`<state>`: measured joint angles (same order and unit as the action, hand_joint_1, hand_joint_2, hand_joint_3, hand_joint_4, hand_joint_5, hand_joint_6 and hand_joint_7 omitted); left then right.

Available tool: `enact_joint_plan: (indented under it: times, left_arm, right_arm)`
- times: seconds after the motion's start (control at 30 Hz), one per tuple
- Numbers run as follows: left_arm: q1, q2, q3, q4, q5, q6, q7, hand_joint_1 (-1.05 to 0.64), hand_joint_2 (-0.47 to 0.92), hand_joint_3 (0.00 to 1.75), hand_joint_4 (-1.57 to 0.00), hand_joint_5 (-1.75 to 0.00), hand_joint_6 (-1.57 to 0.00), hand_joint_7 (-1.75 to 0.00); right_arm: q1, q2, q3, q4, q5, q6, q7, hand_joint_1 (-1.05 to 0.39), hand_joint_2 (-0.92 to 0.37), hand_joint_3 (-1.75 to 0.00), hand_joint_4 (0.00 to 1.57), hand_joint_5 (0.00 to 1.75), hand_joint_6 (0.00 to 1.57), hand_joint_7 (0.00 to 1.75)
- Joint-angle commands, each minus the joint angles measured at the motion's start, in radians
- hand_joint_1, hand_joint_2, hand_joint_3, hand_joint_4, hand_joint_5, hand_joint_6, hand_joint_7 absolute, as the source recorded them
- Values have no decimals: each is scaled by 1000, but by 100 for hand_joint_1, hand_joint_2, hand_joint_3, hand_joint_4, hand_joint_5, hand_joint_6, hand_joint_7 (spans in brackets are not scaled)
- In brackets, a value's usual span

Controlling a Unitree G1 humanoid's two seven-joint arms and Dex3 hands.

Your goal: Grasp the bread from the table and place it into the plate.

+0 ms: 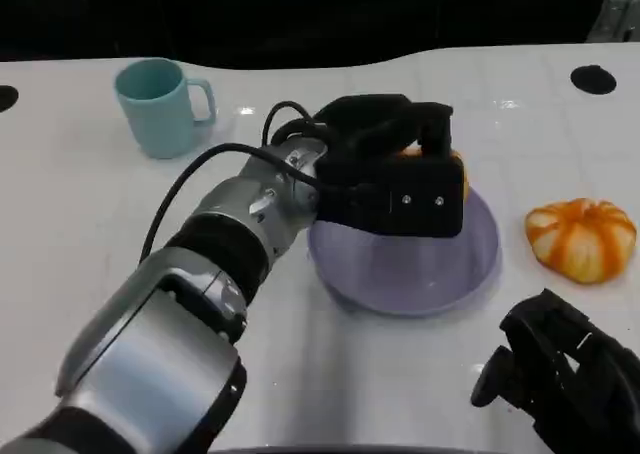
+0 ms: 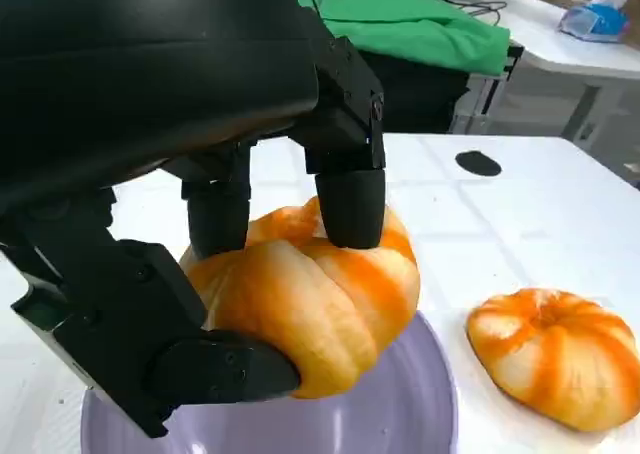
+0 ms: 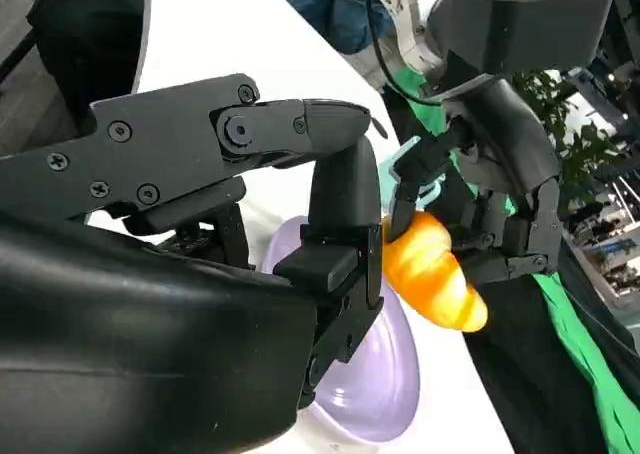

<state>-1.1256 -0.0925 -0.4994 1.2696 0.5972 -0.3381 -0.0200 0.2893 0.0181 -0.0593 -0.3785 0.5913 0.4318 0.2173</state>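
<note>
My left hand point(image 1: 390, 164) grips an orange-striped bread roll point(image 1: 459, 174) and holds it just above the lavender plate point(image 1: 400, 274) at the table's middle. In the left wrist view the fingers point(image 2: 350, 199) clamp the bread point(image 2: 310, 294) from above and below, over the plate point(image 2: 410, 414). A second, similar roll point(image 1: 580, 239) lies on the table right of the plate, also seen as the second roll point(image 2: 550, 354). My right hand point(image 1: 565, 374) hovers above the table at the front right, holding nothing, fingers shut. The right wrist view shows the left hand point(image 3: 500, 184) with the bread point(image 3: 430, 269) over the plate point(image 3: 380, 384).
A teal mug point(image 1: 160, 106) stands at the back left of the white table point(image 1: 80, 224). Black round marks point(image 1: 593, 78) sit near the far edge. A green cloth point(image 2: 420, 24) lies on another table beyond.
</note>
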Motion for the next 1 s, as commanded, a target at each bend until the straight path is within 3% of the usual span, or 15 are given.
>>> enact_joint_plan:
  times: [0.03, 0.27, 0.37, 0.53, 0.57, 0.6, 0.67, 0.7, 0.77, 0.8, 0.87, 0.93, 1.0]
  left_arm:
    - [-12, -8, -8, 13, 12, 18, 3, -13, 58, 98, -87, -175, -71, -174]
    - [-9, -9, -16, 17, 27, 33, 15, -13, 58, 98, -88, -175, -71, -175]
    - [-5, -8, -34, 22, 46, 56, 34, -14, 63, 83, -83, -175, -67, -166]
    - [-3, -14, -41, 24, 54, 79, 43, -14, 64, 80, -82, -175, -67, -165]
    - [-3, -20, -45, 27, 60, 102, 45, -18, 67, 58, -73, -162, -71, -132]
    - [-4, -26, -49, 28, 65, 124, 42, -23, 77, 30, -70, -143, -82, -87]
    - [-7, -32, -55, 29, 69, 153, 30, -26, 88, 10, -69, -131, -91, -42]
    - [-9, -35, -57, 28, 69, 164, 20, -29, 90, 9, -68, -126, -87, -25]
    - [-10, -37, -60, 25, 67, 176, 11, -32, 92, 13, -67, -123, -79, -13]
    - [-12, -35, -66, 24, 69, 180, -7, -36, 92, 15, -57, -116, -72, -9]
    - [-14, -32, -73, 22, 70, 185, -28, -49, 92, 21, -43, -67, -53, -3]
    - [-17, -31, -75, 22, 68, 193, -64, -52, 92, 23, -42, -56, -49, -2]
    - [-21, -29, -78, 21, 65, 204, -108, -69, 92, 34, -14, -30, -25, -1]
  right_arm:
    - [6, 0, 1, -21, -2, -12, -6, -50, -92, -23, 60, 175, 51, 152]
    - [9, 1, 0, -24, -2, -12, -2, -50, -92, -23, 60, 175, 51, 151]
    - [12, -1, -1, -27, 0, -15, 2, -50, -92, -23, 58, 175, 50, 150]
    - [12, -1, -3, -29, 3, -10, 1, -50, -92, -22, 58, 175, 50, 149]
    - [12, -3, -4, -29, 5, -8, 2, -50, -92, -23, 58, 175, 50, 150]
    - [12, -3, -5, -30, 6, -8, 3, -50, -92, -23, 58, 175, 51, 150]
    - [13, -4, -5, -31, 4, -10, 3, -50, -92, -23, 59, 175, 51, 151]
    - [13, -4, -4, -31, 3, -11, 4, -50, -92, -24, 59, 175, 51, 151]
    - [13, -5, -4, -31, 1, -12, 5, -50, -92, -24, 59, 175, 51, 151]
    - [13, -6, -4, -30, 0, -13, 5, -50, -92, -24, 59, 175, 51, 151]
    - [12, -7, -3, -30, -2, -14, 6, -51, -92, -24, 59, 175, 50, 152]
    - [10, -9, -4, -29, -2, -14, 9, -51, -92, -24, 59, 175, 50, 152]
    - [9, -12, -4, -29, -7, -15, 9, -51, -92, -25, 58, 175, 48, 154]
